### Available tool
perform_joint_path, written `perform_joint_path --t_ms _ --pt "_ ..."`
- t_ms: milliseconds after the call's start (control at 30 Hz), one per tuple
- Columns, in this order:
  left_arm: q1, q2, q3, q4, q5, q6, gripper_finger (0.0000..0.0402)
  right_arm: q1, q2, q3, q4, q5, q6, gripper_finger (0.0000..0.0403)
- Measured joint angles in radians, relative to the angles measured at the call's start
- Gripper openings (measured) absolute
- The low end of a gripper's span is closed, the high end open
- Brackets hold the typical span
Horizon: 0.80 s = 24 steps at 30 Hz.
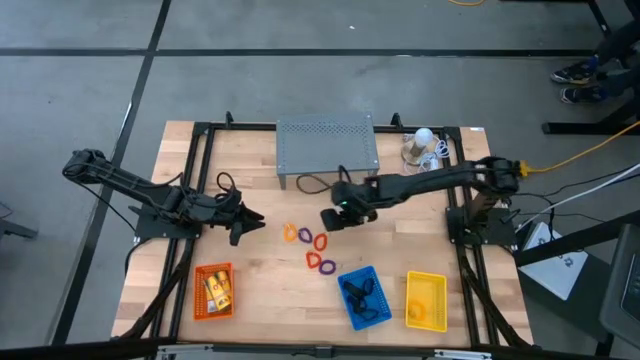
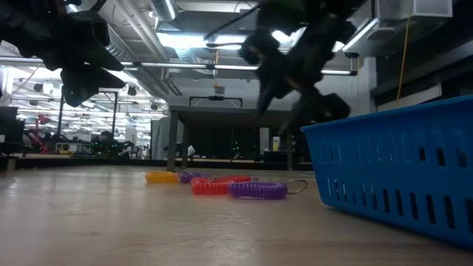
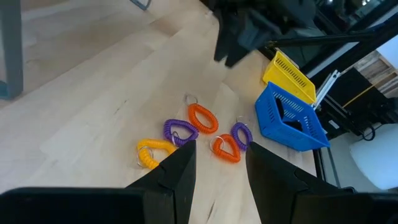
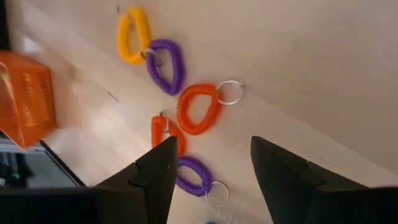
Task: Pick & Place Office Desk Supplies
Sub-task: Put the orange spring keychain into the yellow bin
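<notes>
Several thin coil loops lie flat in a cluster on the wooden table: yellow [image 1: 290,233], purple [image 1: 305,237] and orange [image 1: 320,242], then another orange [image 1: 313,260] and purple [image 1: 327,266]. The low view shows them in a row [image 2: 218,185]. My left gripper [image 1: 248,222] hovers open to their left, with the loops [image 3: 202,118] ahead of its fingers. My right gripper [image 1: 333,219] hangs open just right of and above them, looking down on the orange loop [image 4: 198,109]. Yellow-orange packets [image 1: 218,288] sit in the orange basket, and black clips [image 1: 365,295] in the blue one.
Along the near edge stand an orange basket [image 1: 200,305], a blue basket [image 1: 350,278] and a yellow basket [image 1: 426,318]. A grey perforated shelf [image 1: 327,145] stands at the far side, with a white bulb and cord [image 1: 424,140] to its right. Bare wood lies between the loops and the orange basket.
</notes>
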Motion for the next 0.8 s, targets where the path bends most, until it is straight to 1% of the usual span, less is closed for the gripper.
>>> perform_joint_path --t_ms 233,300,400,567,667,800 --pt "0.000 0.000 0.000 0.000 -0.011 0.000 0.0134 0.005 0.214 0.334 -0.308 0.053 -0.179 0.0156" --pt "0.000 0.000 0.000 0.000 -0.003 -0.001 0.0134 0.013 0.261 0.412 -0.369 0.054 -0.215 0.0155" --pt "0.000 0.000 0.000 0.000 0.016 -0.001 0.0134 0.029 0.309 0.490 -0.423 0.079 -0.223 0.0166" --pt "0.000 0.000 0.000 -0.001 0.041 0.008 0.0134 0.069 0.348 0.495 -0.468 0.133 -0.173 0.0194" --pt "0.000 0.000 0.000 -0.001 0.043 0.027 0.0134 0.094 0.371 0.486 -0.465 0.134 -0.144 0.0204" --pt "0.000 0.000 0.000 -0.001 0.056 0.044 0.0134 0.107 0.392 0.485 -0.448 0.130 -0.100 0.0205"
